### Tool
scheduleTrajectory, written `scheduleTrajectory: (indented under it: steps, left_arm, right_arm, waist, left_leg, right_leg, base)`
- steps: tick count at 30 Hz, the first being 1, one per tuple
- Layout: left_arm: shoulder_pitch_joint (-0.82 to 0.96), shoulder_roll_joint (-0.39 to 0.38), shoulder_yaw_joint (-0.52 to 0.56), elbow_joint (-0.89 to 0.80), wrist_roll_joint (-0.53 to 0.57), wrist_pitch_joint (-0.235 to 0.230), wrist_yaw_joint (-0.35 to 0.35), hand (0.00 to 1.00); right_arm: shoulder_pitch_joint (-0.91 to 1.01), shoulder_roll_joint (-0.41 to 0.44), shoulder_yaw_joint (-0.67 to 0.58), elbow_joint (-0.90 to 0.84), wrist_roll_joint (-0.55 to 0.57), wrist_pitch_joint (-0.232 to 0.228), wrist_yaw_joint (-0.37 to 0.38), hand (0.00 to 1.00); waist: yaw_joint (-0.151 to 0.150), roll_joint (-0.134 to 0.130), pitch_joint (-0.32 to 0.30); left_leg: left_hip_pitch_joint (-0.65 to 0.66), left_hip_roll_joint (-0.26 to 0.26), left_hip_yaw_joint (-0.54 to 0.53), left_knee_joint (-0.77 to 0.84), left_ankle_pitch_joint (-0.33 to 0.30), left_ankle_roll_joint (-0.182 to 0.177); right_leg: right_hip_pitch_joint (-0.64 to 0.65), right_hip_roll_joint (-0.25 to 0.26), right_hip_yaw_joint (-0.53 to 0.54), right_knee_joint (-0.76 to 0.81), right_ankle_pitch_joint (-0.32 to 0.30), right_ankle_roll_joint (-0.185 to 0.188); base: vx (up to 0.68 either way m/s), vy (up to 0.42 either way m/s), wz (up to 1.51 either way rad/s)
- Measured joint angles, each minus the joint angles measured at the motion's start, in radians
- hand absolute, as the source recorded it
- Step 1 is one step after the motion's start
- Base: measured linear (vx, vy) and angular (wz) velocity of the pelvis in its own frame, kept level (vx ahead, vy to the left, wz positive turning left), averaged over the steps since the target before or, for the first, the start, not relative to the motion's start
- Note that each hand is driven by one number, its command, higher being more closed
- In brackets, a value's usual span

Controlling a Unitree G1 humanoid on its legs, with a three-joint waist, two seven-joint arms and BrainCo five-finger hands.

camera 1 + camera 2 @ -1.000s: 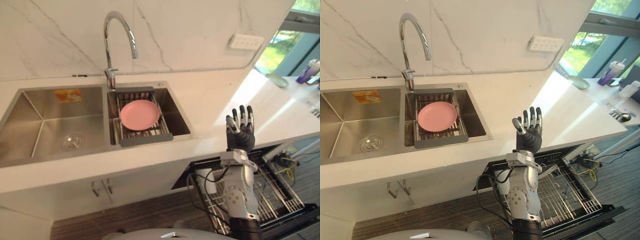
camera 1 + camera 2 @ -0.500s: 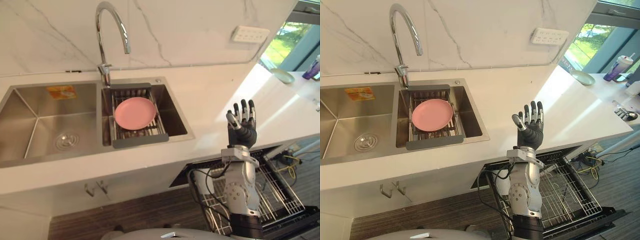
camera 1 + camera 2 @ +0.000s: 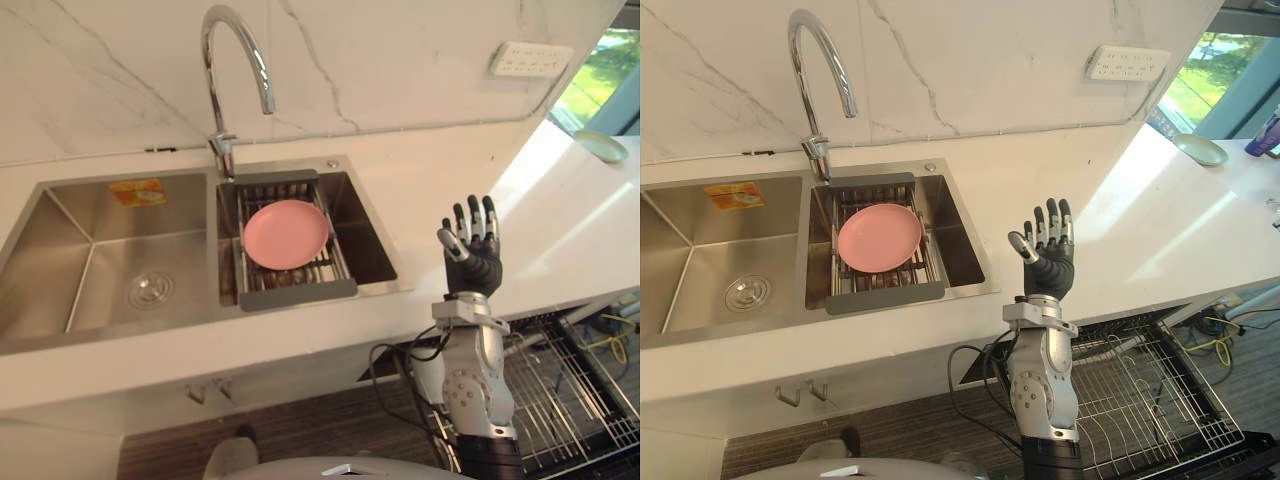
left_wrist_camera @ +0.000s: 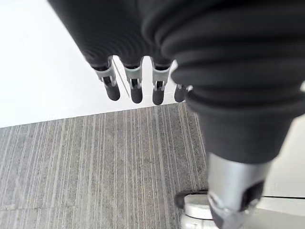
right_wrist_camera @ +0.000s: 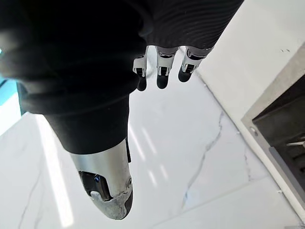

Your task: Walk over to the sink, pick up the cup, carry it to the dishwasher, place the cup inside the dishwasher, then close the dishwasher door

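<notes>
Sink [image 3: 95,255] in white counter [image 3: 455,170]

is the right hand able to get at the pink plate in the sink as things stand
Probably yes: the right hand is open, raised at the counter edge beside the sink, and the pink plate lies uncovered on the rack.

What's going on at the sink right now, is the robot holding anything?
Nothing is held. The robot stands at the counter with its right hand raised, open and empty, above the counter's front edge, right of the sink. A pink plate lies on the drain rack in the right basin, untouched. The left hand hangs open over the floor. The dishwasher rack is pulled out below the counter.
</notes>
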Motion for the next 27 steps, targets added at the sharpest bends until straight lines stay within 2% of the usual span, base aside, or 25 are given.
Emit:
scheduleTrajectory:
  steps: [4, 12, 16, 18, 20, 22, 25, 27]
  left_arm:
    - [-0.005, -0.001, 0.008, 0.0, 0.008, -0.005, 0.0, 0.0]
    - [-0.001, 0.001, 0.006, 0.003, 0.02, -0.011, 0.001, 0.0]
    - [-0.002, 0.001, 0.005, 0.002, 0.032, -0.008, 0.003, 0.0]
    - [-0.004, 0.001, 0.006, 0.002, 0.038, -0.002, 0.008, 0.0]
    - [-0.008, 0.002, 0.009, 0.001, 0.039, -0.008, 0.043, 0.0]
    - [-0.022, 0.006, 0.014, -0.005, 0.038, -0.032, 0.056, 0.0]
    - [-0.046, 0.008, 0.014, -0.042, 0.04, -0.086, 0.054, 0.0]
    - [-0.062, 0.01, 0.011, -0.051, 0.037, -0.092, 0.045, 0.0]
  right_arm:
    - [0.0, 0.0, 0.005, 0.004, -0.001, 0.002, 0.002, 0.0]
    - [-0.001, -0.001, -0.012, 0.019, -0.03, 0.001, 0.009, 0.0]
    - [-0.002, -0.017, -0.026, 0.02, -0.194, 0.015, 0.054, 0.0]
    - [-0.022, -0.065, -0.023, 0.032, -0.283, 0.042, 0.087, 0.0]
    - [-0.098, -0.153, 0.002, 0.112, -0.373, 0.065, 0.132, 0.0]
    - [-0.154, -0.209, 0.018, 0.196, -0.457, 0.086, 0.167, 0.0]
    - [-0.215, -0.279, 0.058, 0.294, -0.56, 0.085, 0.207, 0.0]
    - [-0.251, -0.296, 0.082, 0.323, -0.626, 0.082, 0.211, 0.0]
  waist:
    - [0.002, 0.0, 0.0]
    - [-0.001, 0.012, 0.0]
    - [0.0, 0.013, -0.001]
    - [0.0, 0.013, -0.001]
    - [-0.002, 0.013, -0.001]
    - [0.003, 0.013, -0.001]
    - [0.012, 0.011, -0.002]
    - [0.012, 0.009, -0.003]
  left_leg:
    - [0.026, -0.031, 0.001, -0.055, 0.016, 0.014]
    - [0.049, -0.027, 0.002, -0.114, 0.044, 0.007]
    - [0.05, -0.019, 0.022, -0.119, 0.045, 0.004]
    - [0.05, -0.017, 0.025, -0.12, 0.045, 0.003]
    - [0.05, -0.015, 0.031, -0.121, 0.046, 0.0]
    - [0.048, -0.014, 0.033, -0.121, 0.047, -0.002]
    - [0.045, -0.016, 0.025, -0.121, 0.049, -0.003]
    - [0.042, -0.016, 0.021, -0.122, 0.051, -0.001]
  right_leg:
    - [0.019, -0.022, -0.009, -0.035, 0.018, 0.018]
    - [0.017, -0.013, -0.012, -0.052, 0.019, 0.019]
    - [0.014, -0.006, -0.005, -0.062, 0.028, 0.023]
    - [0.014, -0.003, 0.0, -0.07, 0.035, 0.023]
    - [0.014, 0.001, 0.01, -0.086, 0.049, 0.021]
    - [0.014, 0.002, 0.012, -0.095, 0.051, 0.021]
    - [0.015, 0.001, 0.002, -0.098, 0.051, 0.019]
    - [0.015, 0.001, -0.005, -0.098, 0.053, 0.022]
  base:
    - [0.08, 0.072, 0.07]
    - [0.0, -0.008, -0.03]
    - [-0.05, 0.0, -0.08]
    - [-0.05, 0.005, -0.1]
    - [-0.05, 0.013, -0.13]
    - [-0.06, 0.012, -0.04]
    - [-0.04, 0.005, 0.07]
    - [-0.01, -0.002, 0.08]
